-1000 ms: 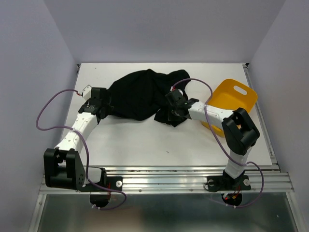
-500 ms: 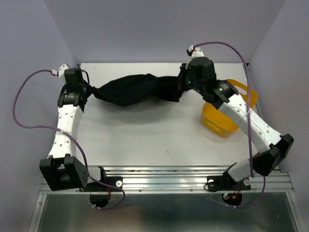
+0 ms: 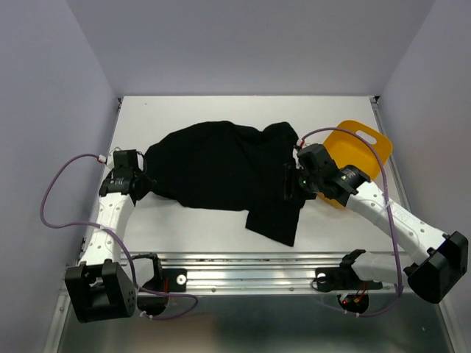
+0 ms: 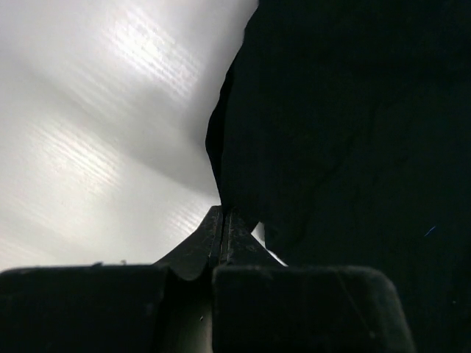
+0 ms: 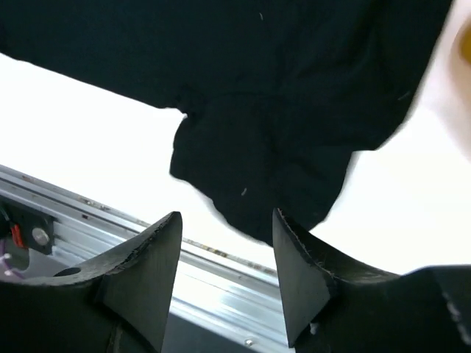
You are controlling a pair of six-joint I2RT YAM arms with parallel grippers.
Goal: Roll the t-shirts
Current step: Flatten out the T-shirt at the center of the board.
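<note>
Since half a second ago both arms have come down, and the stretched black t-shirt (image 3: pixel 213 165) now lies spread on the tabletop (image 3: pixel 199 228). The left gripper (image 3: pixel 144 184) has its jaws pinched on the shirt's left edge. The right gripper (image 3: pixel 289 189) has its jaws apart and empty over the shirt's right side, beside the yellow tub (image 3: pixel 355 143).

White arms (image 3: pixel 110 213), black joints (image 3: pixel 124 179), black left claw (image 4: pixel 222 218), right claw (image 5: pixel 226 220), purple cables (image 3: pixel 45 207).

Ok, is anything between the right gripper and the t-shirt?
Nothing visible does. The right gripper hangs open just above the black t-shirt, with only air between. The yellow tub sits beyond it, off that path.
</note>
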